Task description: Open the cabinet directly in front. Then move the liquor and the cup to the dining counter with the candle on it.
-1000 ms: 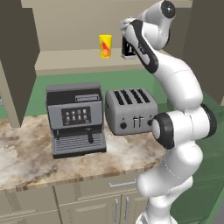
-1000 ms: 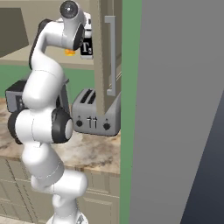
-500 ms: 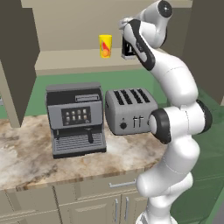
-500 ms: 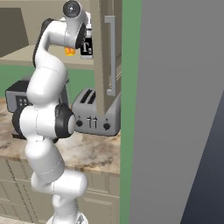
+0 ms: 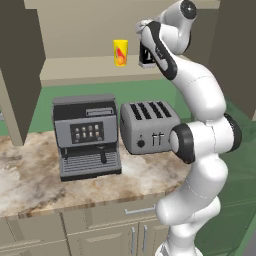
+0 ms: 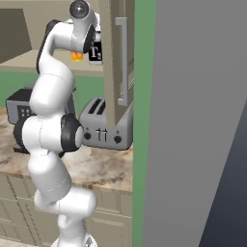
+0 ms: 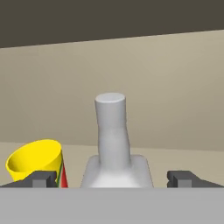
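1. I see the liquor (image 7: 114, 144) centred between my gripper's (image 7: 113, 178) wide-open fingers, untouched.
2. Cup (image 7: 37, 164) just beside it, both about midway back on the cabinet (image 5: 75, 70) shelf.
3. Marble counter (image 5: 30, 185) lies below.

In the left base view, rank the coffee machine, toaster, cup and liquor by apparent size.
1. Coffee machine
2. Toaster
3. Cup, unsure against the last
4. Liquor, mostly hidden behind the arm, so its rank against the cup is uncertain.
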{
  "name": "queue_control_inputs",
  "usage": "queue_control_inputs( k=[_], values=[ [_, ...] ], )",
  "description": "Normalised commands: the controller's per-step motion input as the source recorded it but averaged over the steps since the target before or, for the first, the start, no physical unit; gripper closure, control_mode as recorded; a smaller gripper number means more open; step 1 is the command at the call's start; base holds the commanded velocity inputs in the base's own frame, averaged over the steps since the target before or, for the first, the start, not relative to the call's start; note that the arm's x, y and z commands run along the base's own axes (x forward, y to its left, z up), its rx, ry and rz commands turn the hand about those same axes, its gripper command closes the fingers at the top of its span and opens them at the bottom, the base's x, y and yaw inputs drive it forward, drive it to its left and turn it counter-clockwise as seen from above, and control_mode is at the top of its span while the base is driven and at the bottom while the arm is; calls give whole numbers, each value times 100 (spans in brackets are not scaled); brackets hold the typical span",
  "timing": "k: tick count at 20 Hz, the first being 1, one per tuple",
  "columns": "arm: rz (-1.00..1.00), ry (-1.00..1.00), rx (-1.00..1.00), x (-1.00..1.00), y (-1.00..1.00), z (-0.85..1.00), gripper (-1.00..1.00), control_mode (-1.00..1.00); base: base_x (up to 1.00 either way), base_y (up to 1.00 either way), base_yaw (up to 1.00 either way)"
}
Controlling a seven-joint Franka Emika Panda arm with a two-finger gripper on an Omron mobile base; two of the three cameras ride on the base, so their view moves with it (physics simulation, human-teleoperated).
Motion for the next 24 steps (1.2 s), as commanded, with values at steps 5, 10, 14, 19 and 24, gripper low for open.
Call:
queue_control_inputs(
  k=[5,10,14,19,24],
  values=[
    [0,0,0,-4,0,-3,-100,-100,0,0,0],
    [0,0,0,-3,0,-22,-100,-100,0,0,0],
    [0,0,0,0,0,-19,-100,-100,0,0,0],
    [0,0,0,11,0,0,-100,-100,0,0,0],
    [0,0,0,27,0,0,-100,-100,0,0,0]
  ],
)
